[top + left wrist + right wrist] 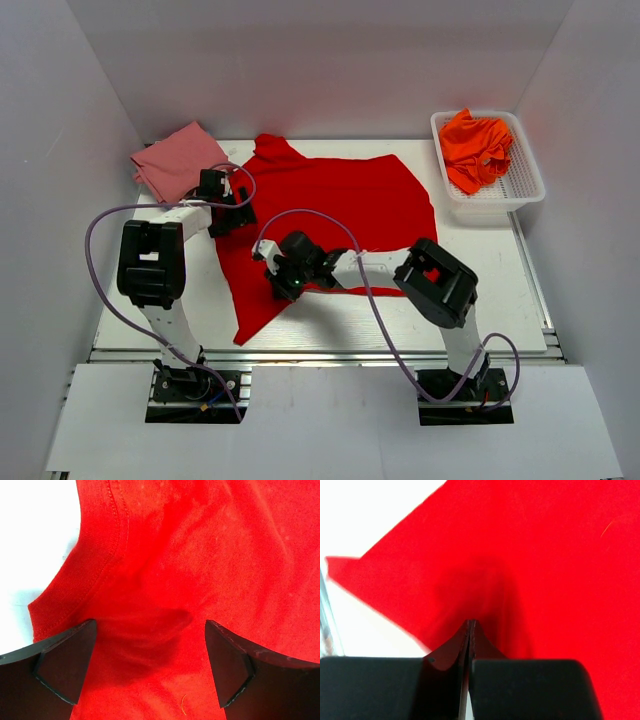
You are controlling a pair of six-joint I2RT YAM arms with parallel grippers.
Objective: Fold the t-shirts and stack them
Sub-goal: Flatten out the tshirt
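**Red shirt spread flat, right gripper pinching it**

I see the red t-shirt (330, 215) lying open mid-table (500, 290), its collar toward 9 o'clock. My right gripper (471, 630) sits near the shirt's 7 o'clock corner, its jaws closed tight on a small pucker of the red cloth. My left gripper (150, 670) is at the shirt's 9 o'clock edge beside the ribbed collar, jaws spread wide with nothing between them but cloth below; I cannot tell if the tips touch it. A folded pink t-shirt (175, 160) lies at 10 o'clock, and crumpled orange t-shirts (478, 148) fill the white basket (525, 185) at 2 o'clock.
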